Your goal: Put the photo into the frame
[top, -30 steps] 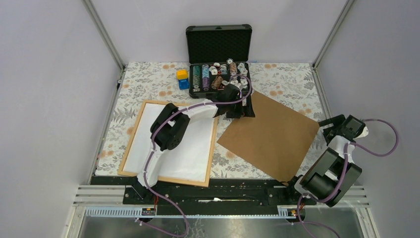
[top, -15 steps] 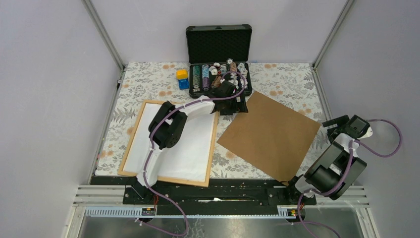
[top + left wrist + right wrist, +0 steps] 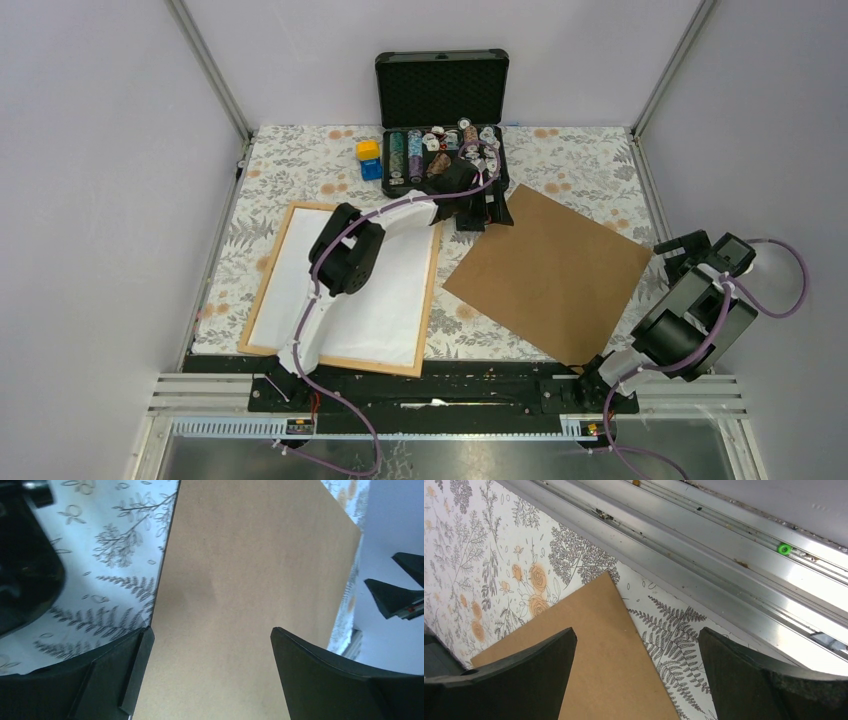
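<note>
- Lying at left: frame [image 3: 266, 277], light wood, rigid.
- Board [image 3: 548, 275], brown, flat to the right of it, just apart.
- White sheet filling frame, likely photo [image 3: 390, 300] face down; thin, floppy, creases easily, so lift by the border edge.
- Left gripper [image 3: 210, 640] spread wide, empty, over board's far corner.
- Right gripper [image 3: 636, 640] spread wide, empty, over board's right corner.

floral table [image 3: 580, 160] | on it: frame [image 3: 268, 268] | brown sheet [image 3: 550, 275] | black case [image 3: 441, 88] | two cubes [image 3: 369, 158]
</note>
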